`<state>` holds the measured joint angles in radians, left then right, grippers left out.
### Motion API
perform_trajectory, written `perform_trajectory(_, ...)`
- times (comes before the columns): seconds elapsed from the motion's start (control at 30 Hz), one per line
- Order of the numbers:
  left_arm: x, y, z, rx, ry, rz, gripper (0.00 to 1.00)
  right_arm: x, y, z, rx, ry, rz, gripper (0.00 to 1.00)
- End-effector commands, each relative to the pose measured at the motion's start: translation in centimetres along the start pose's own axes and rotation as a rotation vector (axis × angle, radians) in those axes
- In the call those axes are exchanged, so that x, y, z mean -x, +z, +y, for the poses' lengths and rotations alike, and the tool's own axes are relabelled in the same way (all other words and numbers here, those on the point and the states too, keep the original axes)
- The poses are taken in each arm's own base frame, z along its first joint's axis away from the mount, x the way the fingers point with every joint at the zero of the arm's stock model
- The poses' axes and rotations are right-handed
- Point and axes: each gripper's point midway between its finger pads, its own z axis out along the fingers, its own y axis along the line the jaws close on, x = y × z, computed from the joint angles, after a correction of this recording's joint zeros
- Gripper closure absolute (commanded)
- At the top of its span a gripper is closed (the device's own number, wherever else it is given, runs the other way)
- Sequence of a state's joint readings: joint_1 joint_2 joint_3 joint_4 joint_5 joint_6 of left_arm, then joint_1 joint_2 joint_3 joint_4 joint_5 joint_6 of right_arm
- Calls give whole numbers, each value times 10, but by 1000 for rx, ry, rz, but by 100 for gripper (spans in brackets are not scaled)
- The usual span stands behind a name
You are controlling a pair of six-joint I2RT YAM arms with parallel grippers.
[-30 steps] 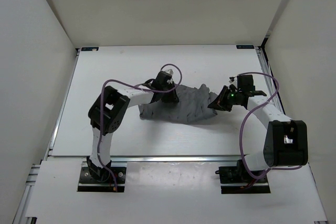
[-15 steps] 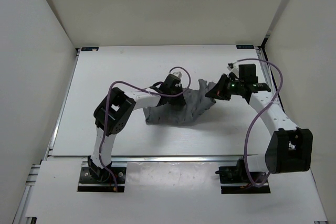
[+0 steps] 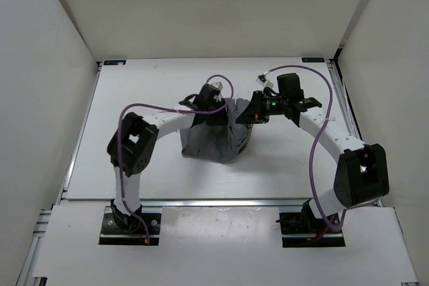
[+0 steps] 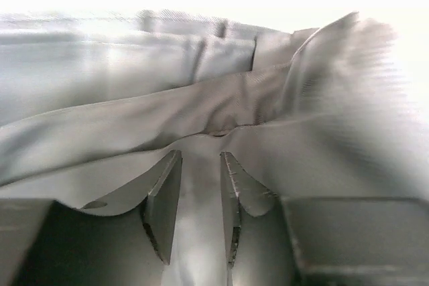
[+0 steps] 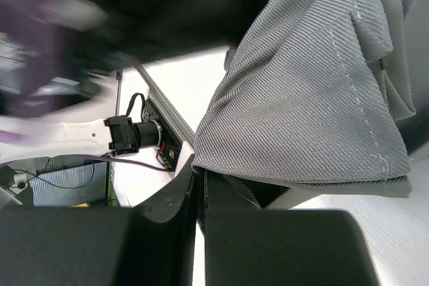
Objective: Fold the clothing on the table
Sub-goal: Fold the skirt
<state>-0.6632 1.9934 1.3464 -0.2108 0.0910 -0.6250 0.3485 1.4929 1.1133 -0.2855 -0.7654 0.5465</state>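
One piece of grey pleated clothing [image 3: 211,144] lies bunched at the middle of the white surface [image 3: 134,159], with its right side lifted and doubled leftward over the rest. The right end effector [image 3: 247,118] is clamped tight on that raised edge. The left end effector [image 3: 216,117] sits low on the cloth's upper part, its jaws parted, with a strip of fabric showing in the gap.

Grey clothing [image 3: 213,144] sits bunched mid-frame on the table [image 3: 134,98] (white), with left gripper [image 3: 213,114] and right gripper [image 3: 246,118] at its upper edge.
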Motion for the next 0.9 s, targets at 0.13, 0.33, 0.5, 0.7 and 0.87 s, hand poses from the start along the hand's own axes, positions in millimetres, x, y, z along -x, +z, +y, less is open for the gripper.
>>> perform_trajectory(0.13, 95, -137, 37, 142, 11, -336, 60, 8, -15, 2, 35, -27, -48, 100)
perform_trajectory(0.33, 14, -151, 153, 421, -50, -233, 66, 12, -19, -1, 29, -31, -55, 100)
perform_trajectory(0.5, -29, -129, 173, 442, -79, -137, 68, 20, -16, 5, 40, -46, -52, 100)
perform_trajectory(0.7, -43, -85, 156, 374, -73, -39, 69, 29, 6, 20, 67, -79, -14, 100)
perform_trajectory(0.87, -66, -67, 132, 202, -178, -15, 70, 27, 38, 29, 95, -100, 53, 100)
